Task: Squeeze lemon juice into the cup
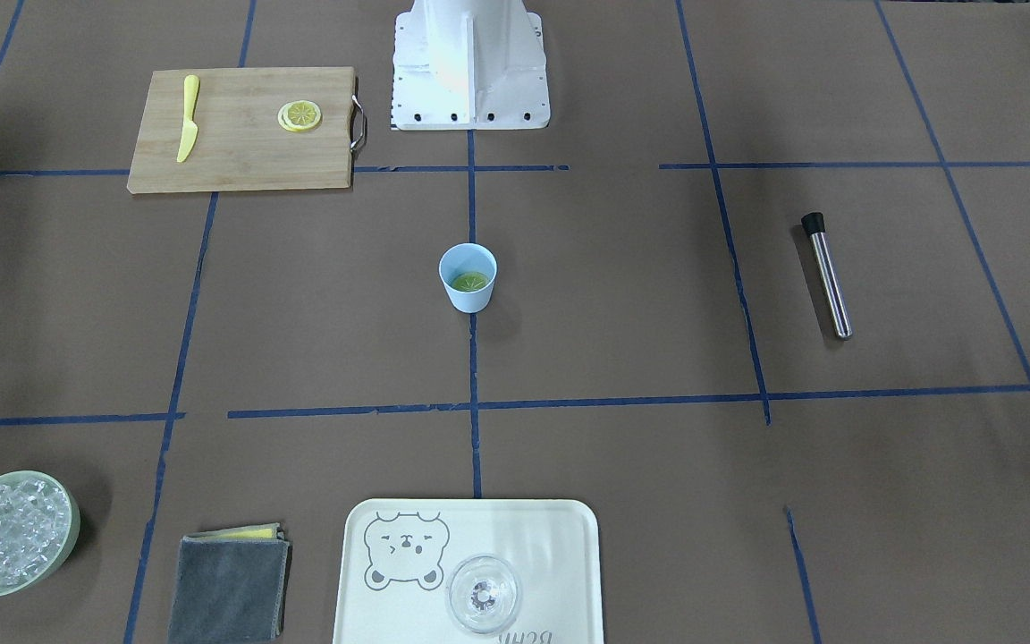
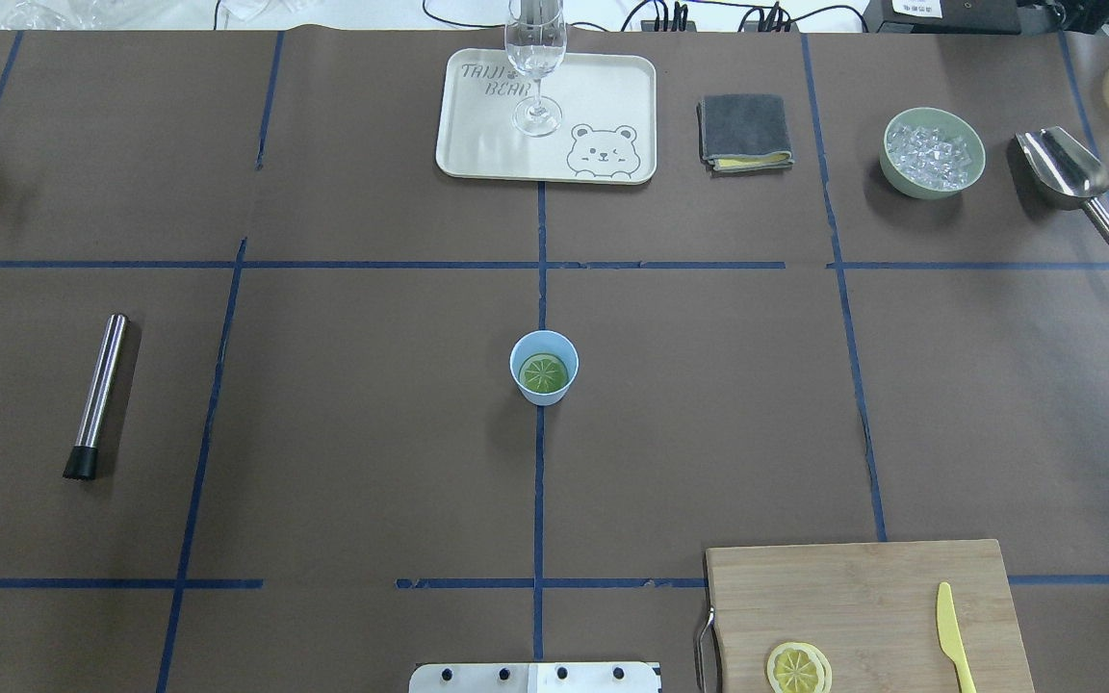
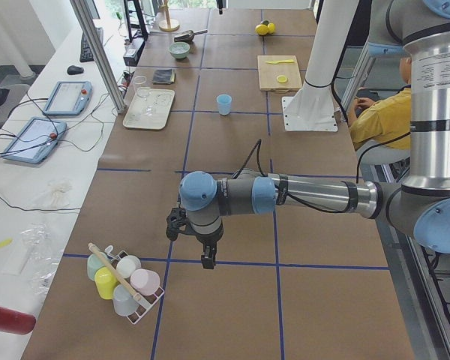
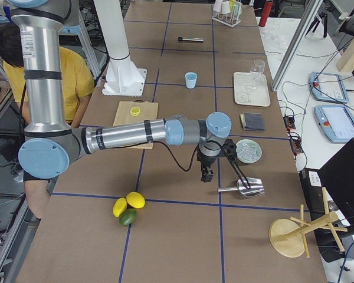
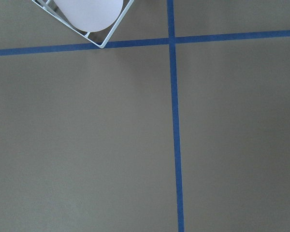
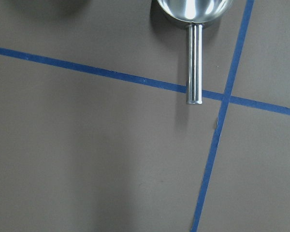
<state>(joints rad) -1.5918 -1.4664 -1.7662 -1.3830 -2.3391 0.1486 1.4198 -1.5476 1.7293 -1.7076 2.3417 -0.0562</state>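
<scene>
The light-blue cup (image 2: 544,367) stands upright at the table's middle, on a blue tape line, and also shows in the front view (image 1: 468,276). A greenish, spoke-patterned slice (image 2: 544,373) lies inside it. The lemon (image 2: 798,668) is a yellow round piece lying cut face up on the wooden cutting board (image 2: 863,606); it shows in the front view too (image 1: 299,115). My left gripper (image 3: 208,260) hangs far from the cup, near a cup rack. My right gripper (image 4: 206,174) hangs at the other table end, near a scoop. I cannot tell whether either is open or shut.
A yellow knife (image 2: 952,640) lies on the board. A tray (image 2: 477,144) with a clear glass (image 2: 536,58), a grey cloth (image 2: 745,131), a bowl of ice (image 2: 933,152) and a metal scoop (image 2: 1070,178) line the far edge. A metal muddler (image 2: 97,395) lies left.
</scene>
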